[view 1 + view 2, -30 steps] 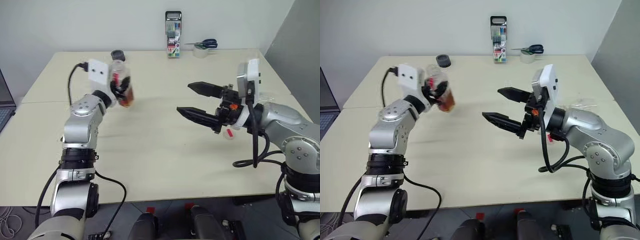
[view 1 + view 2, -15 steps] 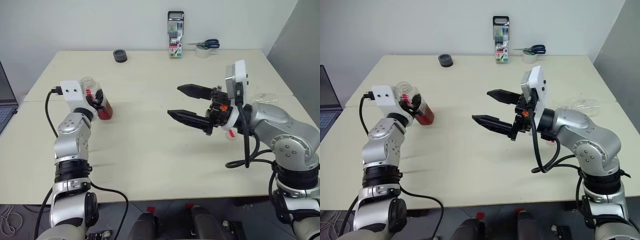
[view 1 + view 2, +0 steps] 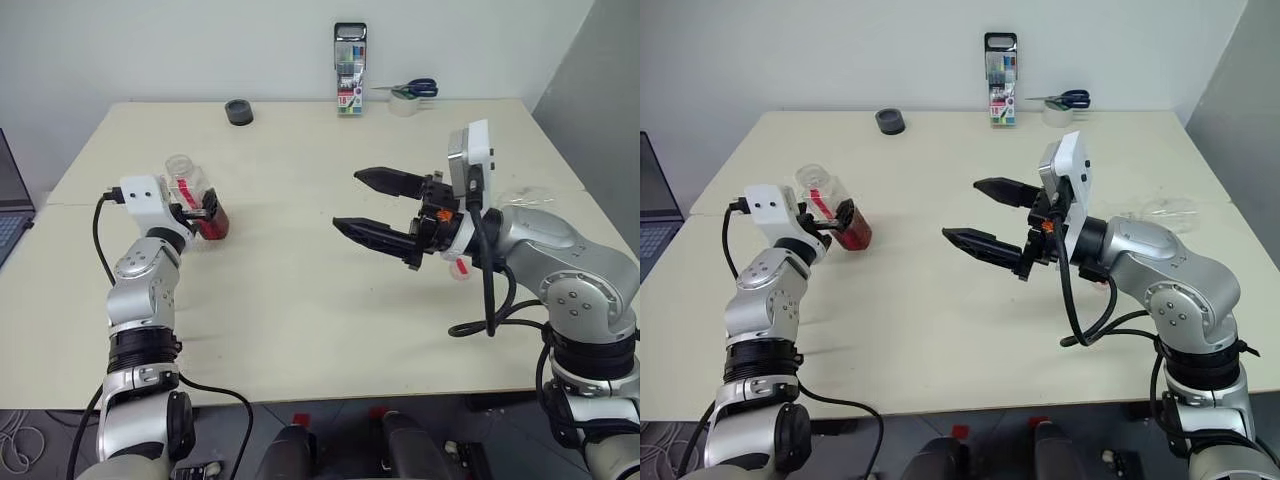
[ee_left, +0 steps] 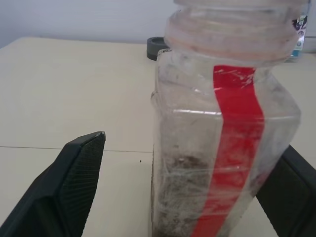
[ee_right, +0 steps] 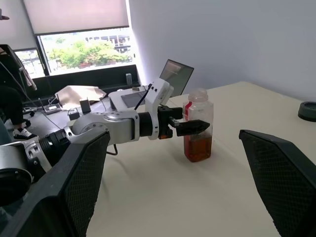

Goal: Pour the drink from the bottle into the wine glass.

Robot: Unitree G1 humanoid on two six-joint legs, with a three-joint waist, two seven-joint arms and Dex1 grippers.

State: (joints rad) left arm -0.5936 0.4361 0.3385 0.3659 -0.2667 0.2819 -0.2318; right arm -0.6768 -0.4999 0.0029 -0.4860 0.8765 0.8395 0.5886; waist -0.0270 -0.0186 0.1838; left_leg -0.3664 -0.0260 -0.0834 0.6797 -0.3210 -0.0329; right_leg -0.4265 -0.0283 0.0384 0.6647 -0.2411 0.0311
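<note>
I see the bottle standing upright on the pale, matte surface, toward its left side. It is clear plastic with a squarish body, a ribbed wide neck with no cap on it, and a glossy red label strip running down one face. The drink, translucent amber, fills only the lower part. My left end effector sits around the bottle with its black fingers spread apart; in the left wrist view a gap shows between the textured pad and the plastic wall. My right end effector hangs above the middle of the surface, its two tapered black fingers wide apart, gripping nothing.
</note>
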